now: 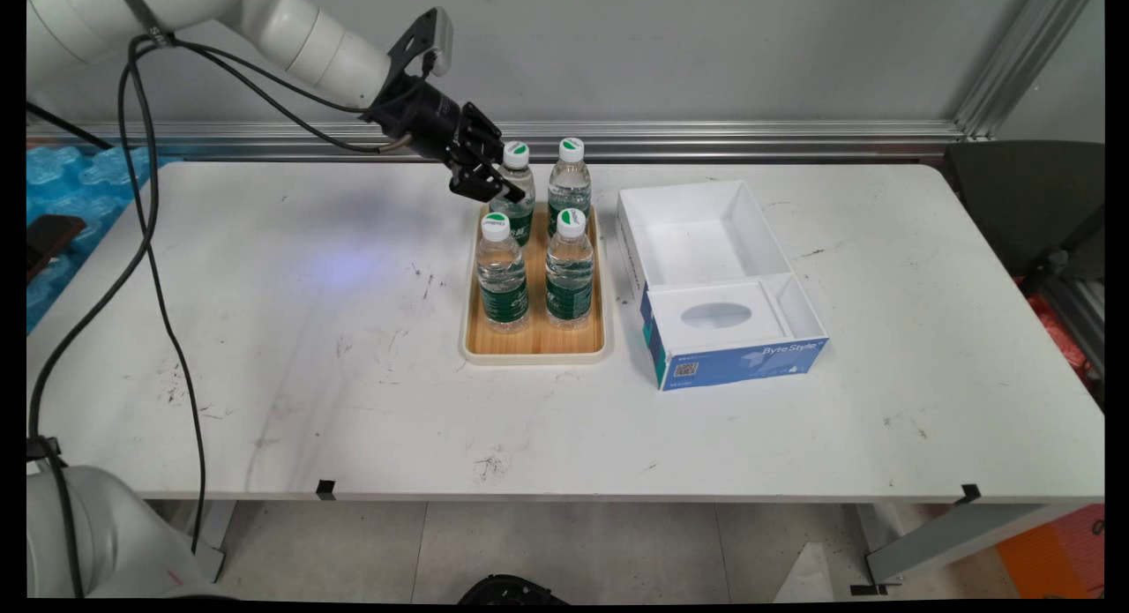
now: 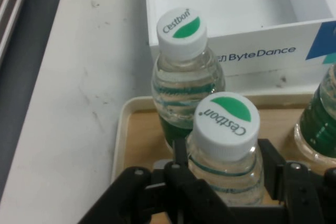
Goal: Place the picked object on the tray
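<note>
fingers (image 2: 181, 156) flanking rear-left bottle (image 2: 226, 145), tray (image 2: 122, 129)

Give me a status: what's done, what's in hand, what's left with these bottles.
Done: nothing shows as finished; no bottle is off the tray, and the white box beside it holds no bottle. In hand: the gripper is closed around the far-left bottle, which seems to stand on the tray. Left: that bottle and the three others, all on the tray.
</note>
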`<state>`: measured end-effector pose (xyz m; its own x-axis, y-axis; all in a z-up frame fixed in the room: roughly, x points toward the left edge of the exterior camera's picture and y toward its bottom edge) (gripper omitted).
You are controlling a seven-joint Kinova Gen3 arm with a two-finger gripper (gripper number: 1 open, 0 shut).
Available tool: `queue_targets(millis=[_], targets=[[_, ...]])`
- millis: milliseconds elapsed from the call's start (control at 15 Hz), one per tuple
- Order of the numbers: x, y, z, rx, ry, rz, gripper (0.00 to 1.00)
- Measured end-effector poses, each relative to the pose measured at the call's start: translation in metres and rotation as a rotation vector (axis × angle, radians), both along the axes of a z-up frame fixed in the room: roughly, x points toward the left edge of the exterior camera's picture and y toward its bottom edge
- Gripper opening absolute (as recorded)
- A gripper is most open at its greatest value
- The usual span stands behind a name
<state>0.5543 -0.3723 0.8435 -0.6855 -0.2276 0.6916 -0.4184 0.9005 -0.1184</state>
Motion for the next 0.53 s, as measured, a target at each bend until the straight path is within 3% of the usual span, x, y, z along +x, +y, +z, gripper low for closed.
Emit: queue_targets(millis=[267, 333, 533], targets=[[0.0002, -0.0002, -0.0041, 0.007, 0.0, -0.004, 0.0], [0.0002, -0.0002, -0.0053, 0.009, 0.0, -0.005, 1.0], [0.0003, 0.0001, -0.0076, 0.014, 0.0, -0.006, 1.0]])
